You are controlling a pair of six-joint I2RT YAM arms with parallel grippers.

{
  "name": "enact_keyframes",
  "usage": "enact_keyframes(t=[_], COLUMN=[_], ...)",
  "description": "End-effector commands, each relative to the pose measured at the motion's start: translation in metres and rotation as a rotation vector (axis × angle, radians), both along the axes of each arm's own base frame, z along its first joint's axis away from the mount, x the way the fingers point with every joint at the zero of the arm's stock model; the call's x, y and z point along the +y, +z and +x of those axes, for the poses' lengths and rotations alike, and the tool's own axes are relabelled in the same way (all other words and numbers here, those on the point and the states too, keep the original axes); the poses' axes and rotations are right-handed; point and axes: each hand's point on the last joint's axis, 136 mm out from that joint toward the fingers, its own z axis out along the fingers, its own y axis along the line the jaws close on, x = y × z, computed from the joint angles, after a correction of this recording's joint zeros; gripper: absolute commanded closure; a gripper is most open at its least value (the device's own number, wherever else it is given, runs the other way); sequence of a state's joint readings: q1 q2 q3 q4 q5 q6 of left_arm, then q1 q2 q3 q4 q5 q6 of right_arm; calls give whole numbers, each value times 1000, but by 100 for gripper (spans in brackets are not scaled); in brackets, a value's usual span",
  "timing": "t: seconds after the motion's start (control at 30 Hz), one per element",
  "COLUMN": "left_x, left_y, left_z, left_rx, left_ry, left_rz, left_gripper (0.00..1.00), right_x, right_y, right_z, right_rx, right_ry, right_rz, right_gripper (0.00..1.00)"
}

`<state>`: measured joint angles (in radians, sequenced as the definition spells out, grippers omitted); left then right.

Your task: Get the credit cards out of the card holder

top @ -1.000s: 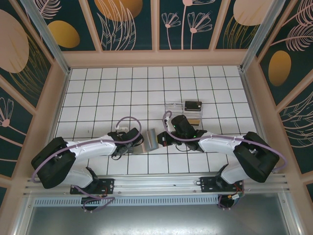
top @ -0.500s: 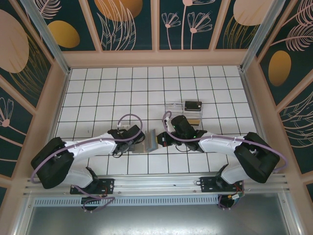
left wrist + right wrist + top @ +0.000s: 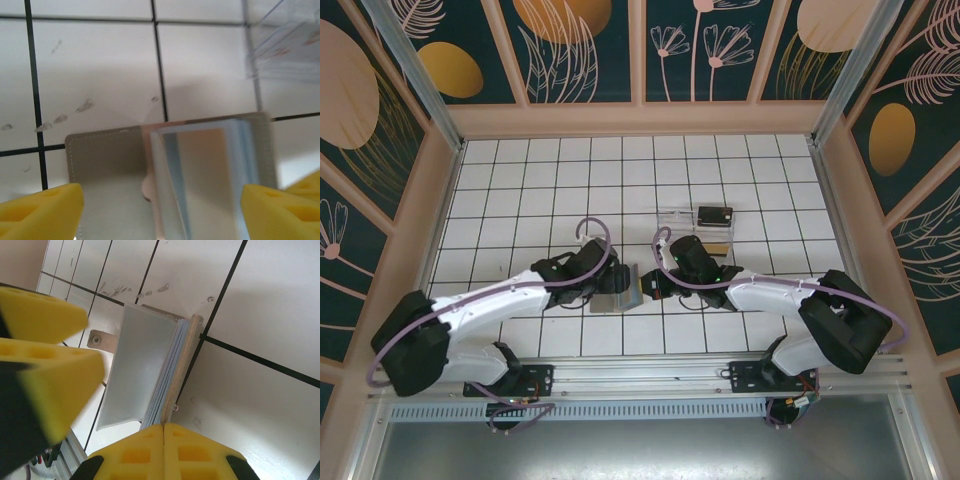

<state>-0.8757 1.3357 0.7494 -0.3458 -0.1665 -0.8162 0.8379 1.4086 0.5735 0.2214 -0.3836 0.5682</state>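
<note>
Left wrist view: left gripper [image 3: 161, 212] pads spread wide, with the grey card holder [image 3: 107, 165] between them, one flap raised. Blurred red print on the clear tray [image 3: 285, 50] beyond is unreadable. Right wrist view adds the right gripper [image 3: 164, 429], fingers pinched on that flap's edge.

Even, diffuse overhead light keeps the white tiled table [image 3: 520, 170] bright and sharp, with faint soft shadows under the arms. In the left wrist view the flat grey bifold card holder [image 3: 110, 165] blurs softly and throws a pale shadow toward twelve o'clock; the clear plastic tray [image 3: 285, 50] smears at two o'clock. In the right wrist view, yellow foam pads [image 3: 50, 375] at nine o'clock sit out of focus.
</note>
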Motion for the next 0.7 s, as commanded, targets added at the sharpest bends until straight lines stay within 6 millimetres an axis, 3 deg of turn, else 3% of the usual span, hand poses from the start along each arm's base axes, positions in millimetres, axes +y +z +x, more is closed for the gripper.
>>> enact_keyframes(t=[0.0, 0.2, 0.27, 0.37, 0.43, 0.57, 0.67], left_x=[21, 53, 56, 55, 56, 59, 59], left_y=[-25, -36, -39, -47, -53, -61, -62], left_z=[-6, -12, -13, -14, -14, -14, -12], left_rx=[59, 52, 47, 60, 70, 73, 59], left_ry=[28, 98, 105, 101, 102, 101, 100], left_rz=[131, 234, 239, 248, 261, 289, 288], left_gripper=[25, 36, 41, 58, 61, 72, 77], right_x=[3, -8, -16, -27, -30, -39, -44], right_y=[11, 1, -6, -17, -23, -29, -25], right_z=[4, 7, 10, 14, 14, 18, 21], right_rx=[-29, -38, -38, -26, -23, -30, -59], right_ry=[-11, -38, -56, -78, -86, -121, -151], right_rz=[28, -8, -22, -33, -50, -95, -117], right_gripper=[100, 100, 100, 100, 100, 84, 79])
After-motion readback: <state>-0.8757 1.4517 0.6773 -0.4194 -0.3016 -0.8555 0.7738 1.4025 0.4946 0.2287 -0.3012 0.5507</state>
